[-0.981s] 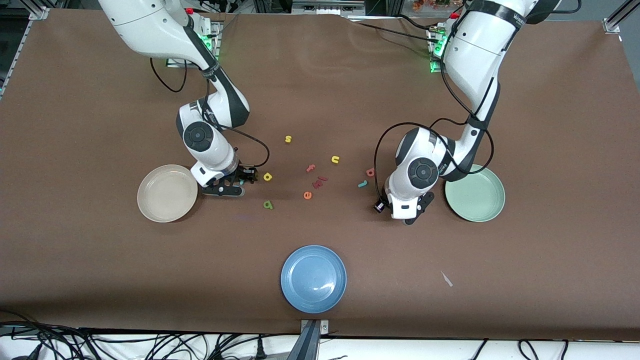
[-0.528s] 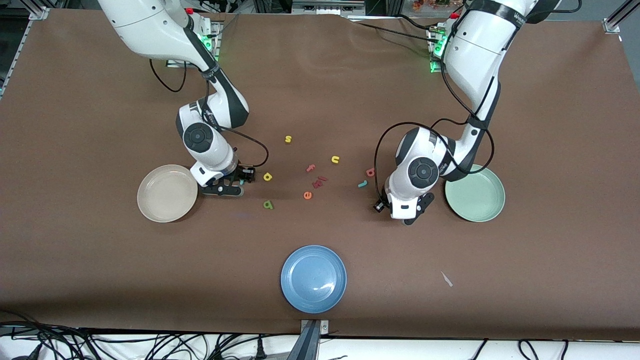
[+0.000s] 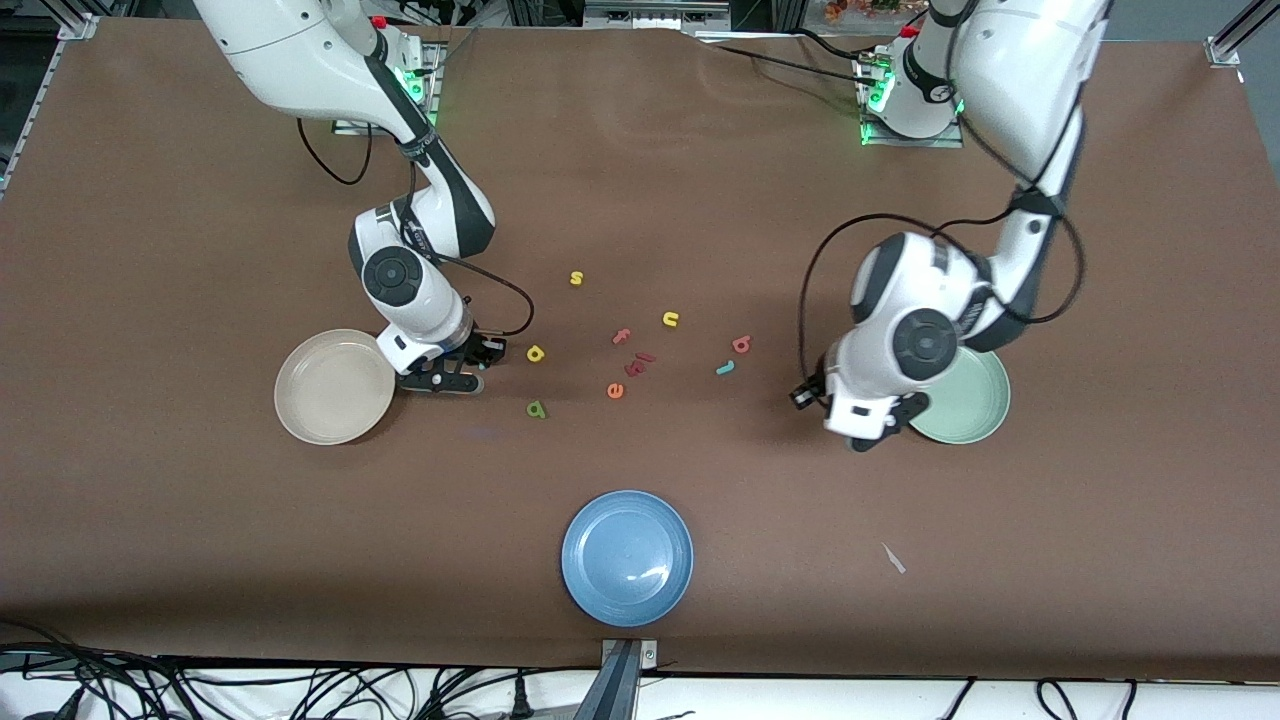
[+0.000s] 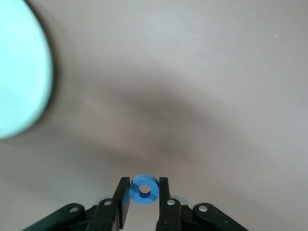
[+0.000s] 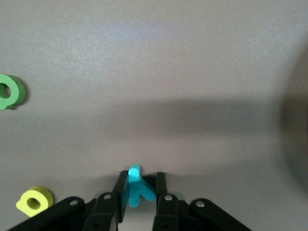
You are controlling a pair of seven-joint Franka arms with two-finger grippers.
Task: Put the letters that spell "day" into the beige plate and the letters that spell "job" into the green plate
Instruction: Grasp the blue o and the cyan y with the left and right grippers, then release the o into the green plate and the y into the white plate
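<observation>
Two grips: the left had just closed on a letter, the right was still closing.
Left fingers (image 4: 144, 202): clamped the blue "o" (image 4: 143, 189), carried from the desk toward the green plate (image 3: 965, 400) rim.
Right fingers (image 5: 139, 202): still closing on the teal "y" (image 5: 137, 186), low beside the beige plate (image 3: 335, 386).
Outward: "d" (image 3: 536, 353), "a" (image 3: 537, 408), "j" (image 3: 725, 368), "b" (image 3: 741, 345) lay untouched.
Meaning: one drop likely imminent.

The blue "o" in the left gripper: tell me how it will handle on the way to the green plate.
The blue "o" looks like thick foam, so probably very light and slightly squashy. The left gripper pinches its outer curve, so it could twist or pop out. Dropped on edge in the green plate, the ring might roll before settling.
</observation>
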